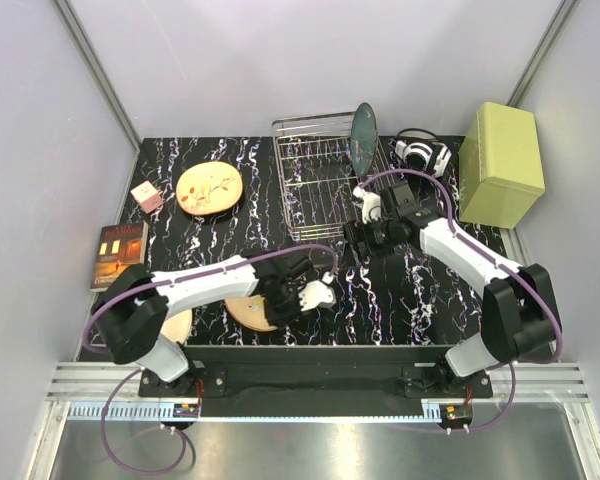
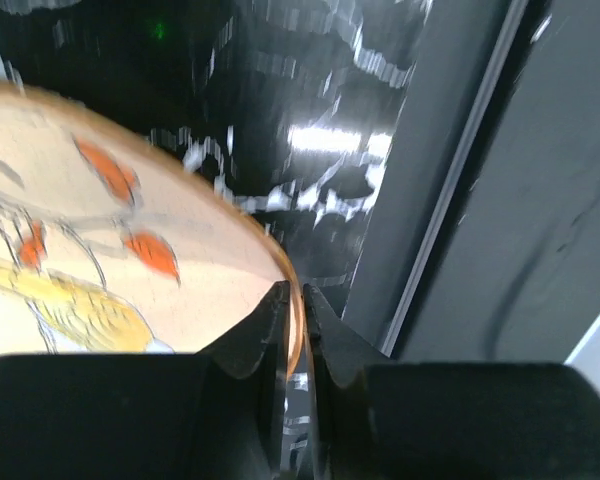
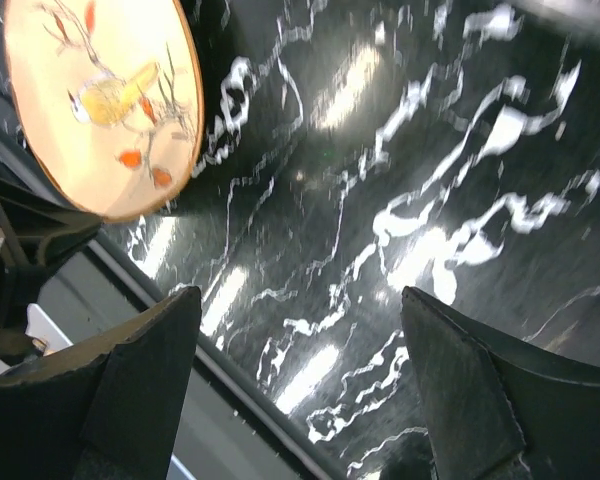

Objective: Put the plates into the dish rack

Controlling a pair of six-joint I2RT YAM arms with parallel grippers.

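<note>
At the left gripper, a cream plate shows orange leaves.

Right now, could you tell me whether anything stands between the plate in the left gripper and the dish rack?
Nothing visible lies between the tan plate, pinched in the left gripper, and the dish rack. The open right gripper hangs near the rack's front right corner, beside that route, not across it.

The tabletop is being viewed from above and behind. The left gripper and right gripper are being looked past closely; the plate ahead is being held by the left gripper alone.
</note>
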